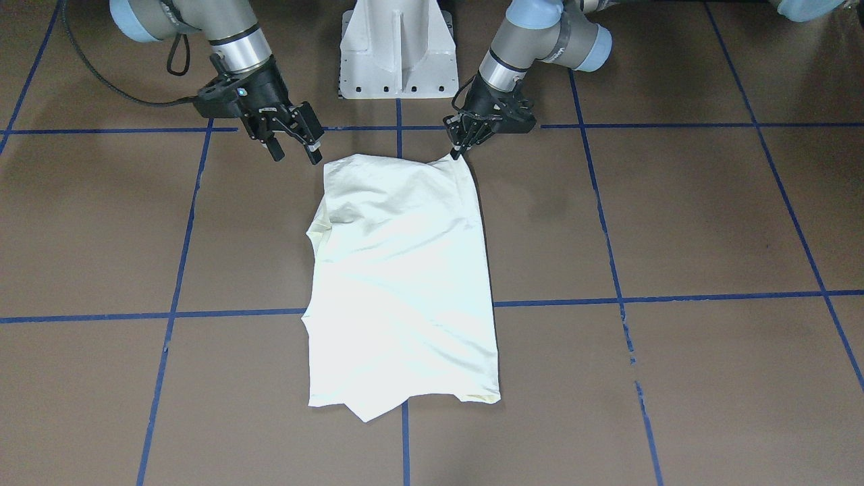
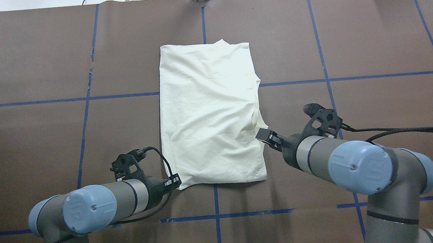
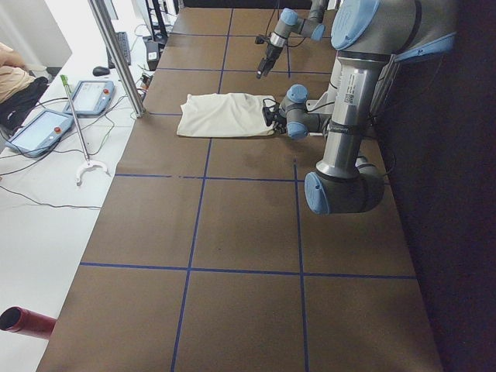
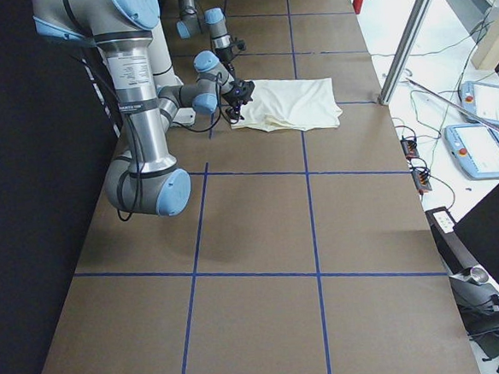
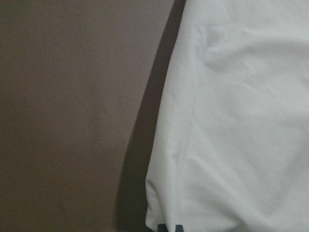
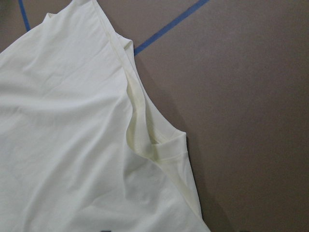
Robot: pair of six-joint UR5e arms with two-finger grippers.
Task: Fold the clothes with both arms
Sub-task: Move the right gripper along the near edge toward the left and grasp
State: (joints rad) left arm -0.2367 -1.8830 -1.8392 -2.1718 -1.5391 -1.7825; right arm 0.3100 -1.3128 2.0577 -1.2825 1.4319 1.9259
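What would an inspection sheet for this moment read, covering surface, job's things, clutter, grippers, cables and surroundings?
Surface: brown table with a blue tape grid.
Job's things: cream T-shirt, folded into a long rectangle, plain side up, wrinkled.
Clutter: nothing seen on the table.
Grippers: left gripper shut on the T-shirt's corner nearest the robot; right gripper open and empty by the opposite near corner.
Cables: black cable loops from the right wrist above the table.
Surroundings: teach pendants lie beside the table; white pedestal base stands between the arms.
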